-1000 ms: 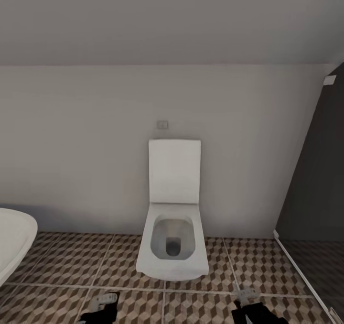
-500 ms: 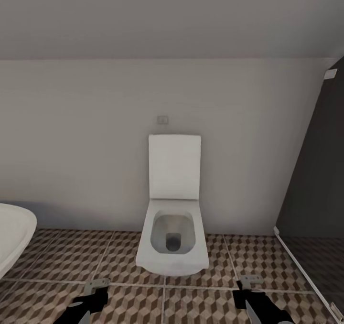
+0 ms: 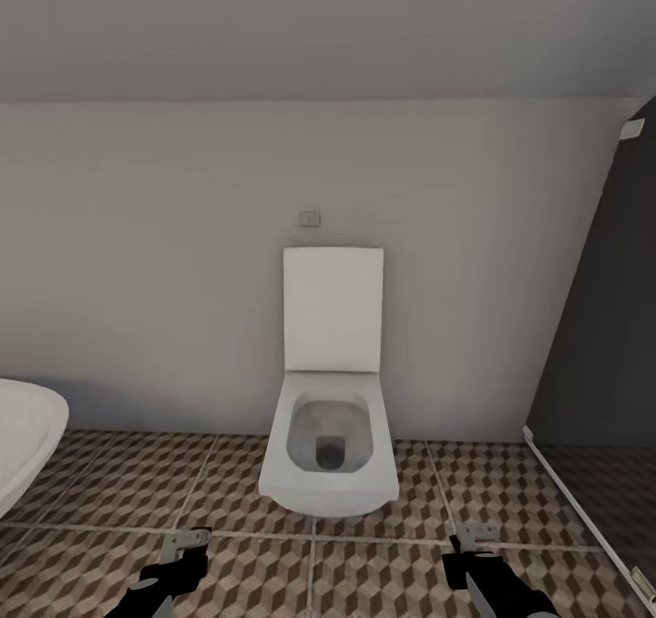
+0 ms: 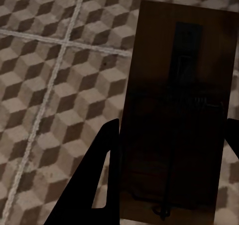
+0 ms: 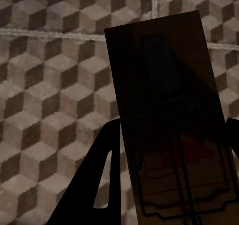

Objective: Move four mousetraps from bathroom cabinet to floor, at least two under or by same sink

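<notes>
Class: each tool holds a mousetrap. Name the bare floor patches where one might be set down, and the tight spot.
Bare floor: between sink and toilet, and between toilet and dark panel. Tight: against the toilet's base.

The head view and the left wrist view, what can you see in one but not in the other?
Head view: a white toilet with its lid up against the wall, the edge of a white sink, and a dark panel beside it. It also takes in both grippers, left and right.

Left wrist view: a mousetrap close up, a dark brown board with metal parts, held between the left gripper's fingers.

Both: the bathroom floor with its brown-and-beige cube tiles.
</notes>
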Available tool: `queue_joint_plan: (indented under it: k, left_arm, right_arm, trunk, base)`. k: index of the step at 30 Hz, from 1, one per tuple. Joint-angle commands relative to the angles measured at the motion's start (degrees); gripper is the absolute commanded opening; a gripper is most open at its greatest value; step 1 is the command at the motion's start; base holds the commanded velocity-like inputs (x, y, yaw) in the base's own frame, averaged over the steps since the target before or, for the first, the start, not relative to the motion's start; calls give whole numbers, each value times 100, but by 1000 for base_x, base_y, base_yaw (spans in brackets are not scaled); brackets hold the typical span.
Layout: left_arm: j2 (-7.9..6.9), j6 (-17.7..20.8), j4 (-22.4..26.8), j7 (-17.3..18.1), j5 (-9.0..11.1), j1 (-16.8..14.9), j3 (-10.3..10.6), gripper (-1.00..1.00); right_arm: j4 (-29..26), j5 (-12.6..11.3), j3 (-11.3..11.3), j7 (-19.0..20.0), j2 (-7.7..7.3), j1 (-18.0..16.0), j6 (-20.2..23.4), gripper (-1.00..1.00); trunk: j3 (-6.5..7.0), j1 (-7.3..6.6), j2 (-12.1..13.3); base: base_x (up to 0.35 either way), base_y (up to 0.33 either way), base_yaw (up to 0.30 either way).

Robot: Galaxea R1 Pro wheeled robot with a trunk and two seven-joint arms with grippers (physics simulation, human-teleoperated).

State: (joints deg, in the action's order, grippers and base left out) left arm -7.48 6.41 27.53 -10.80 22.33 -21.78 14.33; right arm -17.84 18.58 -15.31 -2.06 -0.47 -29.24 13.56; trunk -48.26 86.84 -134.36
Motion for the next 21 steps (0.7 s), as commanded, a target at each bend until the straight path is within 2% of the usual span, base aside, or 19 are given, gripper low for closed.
queue_joint_plan:
  k: [1, 21]
  left_arm:
    - [-8, 29, 15, -74, 30, -2, 52, -100]
    - [-8, -8, 24, -72, 28, -2, 52, -100]
  right_arm:
    - [-9, 45, -29, 10, 6, -3, 26, -100]
    - [-9, 58, 11, 32, 11, -3, 20, -100]
  trunk:
    - [-24, 21, -44]
    - [-383, 461, -846]
  base:
    - [0, 0, 0]
    - [0, 0, 0]
